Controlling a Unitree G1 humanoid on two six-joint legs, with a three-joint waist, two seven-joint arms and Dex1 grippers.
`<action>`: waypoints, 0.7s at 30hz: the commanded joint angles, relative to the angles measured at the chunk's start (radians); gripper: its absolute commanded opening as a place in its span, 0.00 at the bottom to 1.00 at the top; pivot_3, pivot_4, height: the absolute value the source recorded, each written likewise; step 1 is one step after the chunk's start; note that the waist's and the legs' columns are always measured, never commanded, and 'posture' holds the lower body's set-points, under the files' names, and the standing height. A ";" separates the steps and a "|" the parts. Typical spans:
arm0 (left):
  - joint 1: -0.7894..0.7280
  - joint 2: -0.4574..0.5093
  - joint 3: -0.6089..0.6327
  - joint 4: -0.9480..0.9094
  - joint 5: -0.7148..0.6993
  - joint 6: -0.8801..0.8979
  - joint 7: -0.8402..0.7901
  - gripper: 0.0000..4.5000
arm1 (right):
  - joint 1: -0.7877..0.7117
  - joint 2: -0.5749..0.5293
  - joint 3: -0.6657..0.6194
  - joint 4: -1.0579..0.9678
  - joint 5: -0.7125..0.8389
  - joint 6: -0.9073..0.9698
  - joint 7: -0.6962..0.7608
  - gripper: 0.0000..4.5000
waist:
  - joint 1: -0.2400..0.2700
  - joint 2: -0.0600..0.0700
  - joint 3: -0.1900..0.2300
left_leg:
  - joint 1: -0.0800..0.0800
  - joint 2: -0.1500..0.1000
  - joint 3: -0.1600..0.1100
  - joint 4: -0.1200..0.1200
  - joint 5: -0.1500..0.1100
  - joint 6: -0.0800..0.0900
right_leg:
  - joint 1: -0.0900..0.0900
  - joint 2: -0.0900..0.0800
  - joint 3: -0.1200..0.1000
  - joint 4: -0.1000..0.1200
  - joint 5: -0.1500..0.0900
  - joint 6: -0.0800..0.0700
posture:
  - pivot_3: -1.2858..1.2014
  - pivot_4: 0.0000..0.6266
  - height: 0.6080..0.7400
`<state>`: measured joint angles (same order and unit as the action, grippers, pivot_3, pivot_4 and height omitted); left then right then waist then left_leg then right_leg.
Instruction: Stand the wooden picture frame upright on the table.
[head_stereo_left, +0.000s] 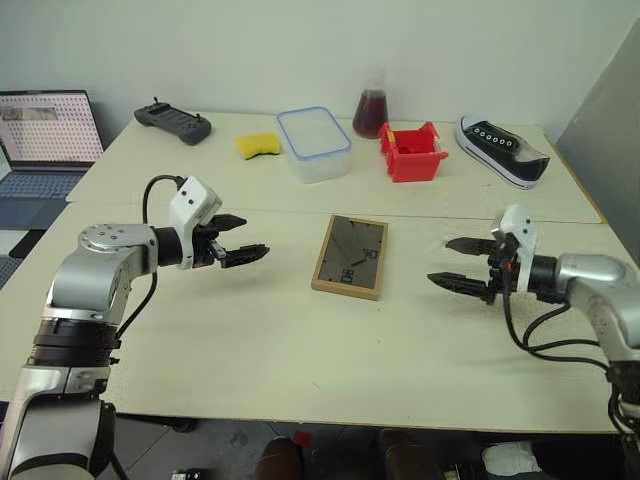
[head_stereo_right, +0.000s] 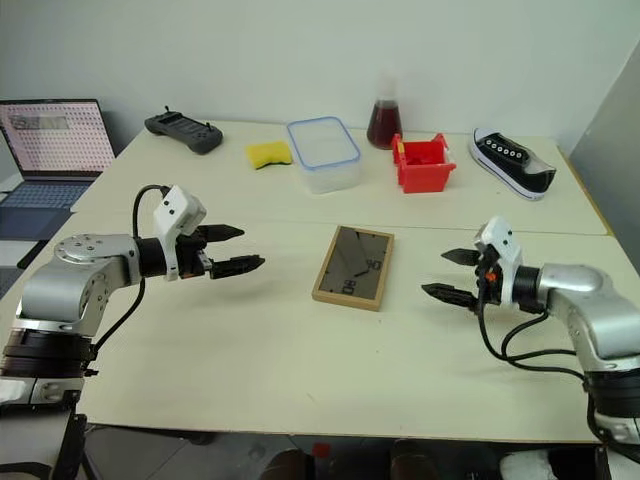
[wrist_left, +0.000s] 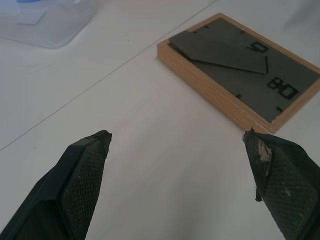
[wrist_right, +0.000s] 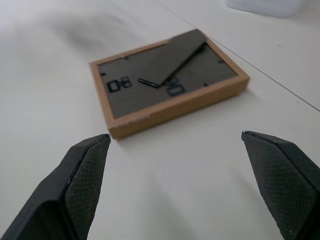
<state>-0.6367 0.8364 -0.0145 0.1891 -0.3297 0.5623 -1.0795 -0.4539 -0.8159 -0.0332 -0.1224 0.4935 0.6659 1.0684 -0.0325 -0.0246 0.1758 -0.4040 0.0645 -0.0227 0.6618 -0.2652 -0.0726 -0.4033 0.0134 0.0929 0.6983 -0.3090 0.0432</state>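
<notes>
So I'm at the approach: the wooden picture frame (head_stereo_left: 350, 256) lies back-up, flat on the table (head_stereo_left: 260, 350) between my left gripper (head_stereo_left: 243, 239) and right gripper (head_stereo_left: 462, 264), both spread wide and empty. Next, I judge, I must close in on its edges and tip it up.

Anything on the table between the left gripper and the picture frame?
Nothing: only bare table separates the left gripper from the wooden picture frame, seen in the eye and left wrist views.
</notes>
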 joint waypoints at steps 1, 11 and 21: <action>-0.036 0.021 -0.006 0.001 0.016 -0.031 -0.039 1.00 | -0.041 -0.003 0.014 0.040 -0.030 -0.040 0.011 1.00 | 0.000 0.000 0.000 | 0.000 0.000 0.000 0.000 0.000 0.000 | 0.000 0.000 0.000 0.000 0.000 0.000 | 0.52 0.24 1.00; -0.119 -0.175 -0.032 0.214 0.147 -0.163 0.188 0.85 | -0.129 0.179 0.058 0.224 -0.200 -0.105 -0.258 0.81 | 0.000 0.000 0.000 | -0.001 0.000 0.000 0.002 0.000 0.000 | -0.001 0.000 0.000 0.002 0.000 0.000 | 0.52 0.24 1.00; -0.234 -0.396 -0.086 0.474 0.271 -0.324 0.353 0.35 | -0.206 0.381 0.137 0.386 -0.350 -0.196 -0.440 0.26 | 0.000 0.000 0.000 | -0.003 0.000 0.000 0.002 0.000 0.000 | -0.003 -0.001 0.000 0.002 0.000 0.000 | 0.52 0.24 1.00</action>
<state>-0.8358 0.4498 -0.1018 0.6412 -0.0784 0.2780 -0.7489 -0.6317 -0.4428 0.1055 0.2544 0.1669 0.5040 0.6575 -0.0323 -0.0248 0.1754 -0.4072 0.0641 -0.0224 0.6636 -0.2649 -0.0730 -0.4067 0.0124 0.0928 0.7007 -0.3088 0.0432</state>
